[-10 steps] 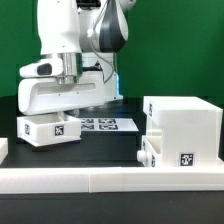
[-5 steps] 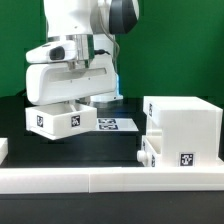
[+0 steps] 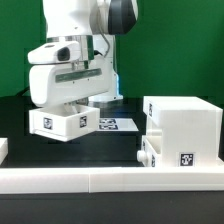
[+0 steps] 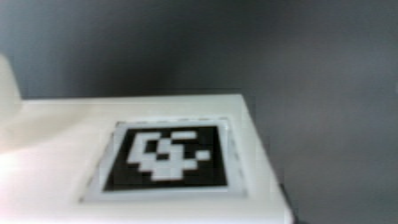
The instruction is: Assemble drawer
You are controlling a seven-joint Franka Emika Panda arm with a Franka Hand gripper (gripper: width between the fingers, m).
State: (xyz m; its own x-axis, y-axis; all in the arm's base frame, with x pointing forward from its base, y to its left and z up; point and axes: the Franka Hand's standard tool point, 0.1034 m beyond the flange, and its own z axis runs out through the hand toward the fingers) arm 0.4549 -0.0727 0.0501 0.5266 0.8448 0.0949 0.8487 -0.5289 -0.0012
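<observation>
White moulded plastic, stiff and likely light, makes up the small tagged drawer tray, which hangs tilted clear of the black table, well apart from the large white box housing. The gripper appears clamped on its thin upper wall, the surest hold; smooth faces could slip.
</observation>
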